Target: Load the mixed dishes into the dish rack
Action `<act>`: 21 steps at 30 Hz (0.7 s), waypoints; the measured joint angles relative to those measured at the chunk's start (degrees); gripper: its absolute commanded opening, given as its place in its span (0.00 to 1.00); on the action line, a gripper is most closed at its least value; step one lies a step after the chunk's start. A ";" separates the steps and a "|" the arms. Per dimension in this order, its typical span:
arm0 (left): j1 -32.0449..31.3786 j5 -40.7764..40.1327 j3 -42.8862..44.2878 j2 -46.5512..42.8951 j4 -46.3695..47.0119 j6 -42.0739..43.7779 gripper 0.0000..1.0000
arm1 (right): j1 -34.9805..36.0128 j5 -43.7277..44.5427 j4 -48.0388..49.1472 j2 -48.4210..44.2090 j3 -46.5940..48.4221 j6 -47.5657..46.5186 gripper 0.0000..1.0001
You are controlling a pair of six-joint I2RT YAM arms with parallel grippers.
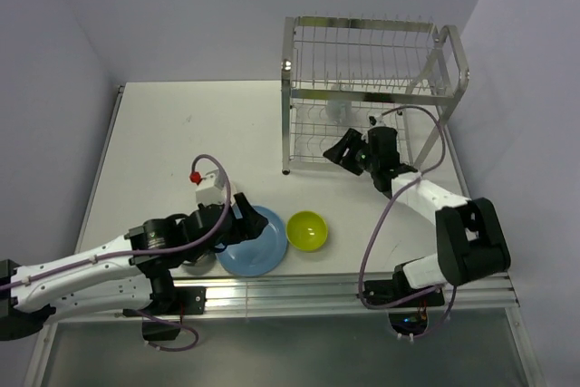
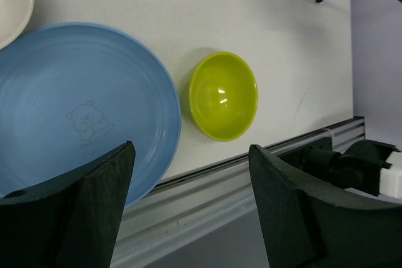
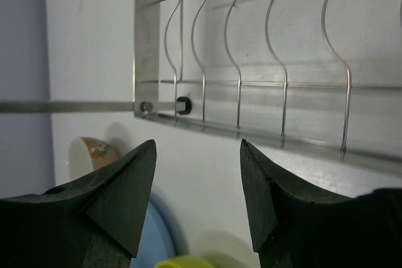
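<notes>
Just below the open left claw [image 2: 190, 155] lie blue plate [image 2: 75, 111] and lime-green bowl [image 2: 223, 95] (right claw [image 3: 198, 145] open too).

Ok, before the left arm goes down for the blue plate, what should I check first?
1. Left tool open and empty: ok.
2. Left tool lined up on the rim of the blue plate: cannot tell.
3. Plate flat on the table, nothing on it: ok.
4. Green bowl clear of the plate: no, it sits right at the plate's edge.
5. Cream bowl clear of the plate: cannot tell, their rims overlap in the left wrist view.
6. Right tool out of the way, open and empty by the rack: ok.
</notes>
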 measured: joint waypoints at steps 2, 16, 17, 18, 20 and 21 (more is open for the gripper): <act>0.00 0.55 0.59 2.82 0.09 -0.26 0.79 | 0.13 -0.76 0.79 -4.26 -3.39 1.11 0.63; 0.00 3.80 2.60 22.53 5.57 -1.66 0.77 | 7.67 -0.96 -4.04 -37.97 -21.46 5.77 0.63; 0.00 3.80 3.34 24.13 5.68 -1.66 0.77 | 8.52 -0.81 -5.31 -41.07 -22.58 6.12 0.63; 0.00 3.78 4.26 25.88 5.73 -1.66 0.76 | 9.60 -0.72 -6.97 -44.59 -23.69 6.40 0.63; 0.00 3.78 5.68 28.41 6.08 -1.68 0.76 | 11.21 -0.02 -10.64 -51.21 -25.00 7.04 0.63; 0.02 3.78 6.25 29.53 6.40 -1.66 0.76 | 11.76 0.33 -12.61 -53.75 -25.24 7.26 0.63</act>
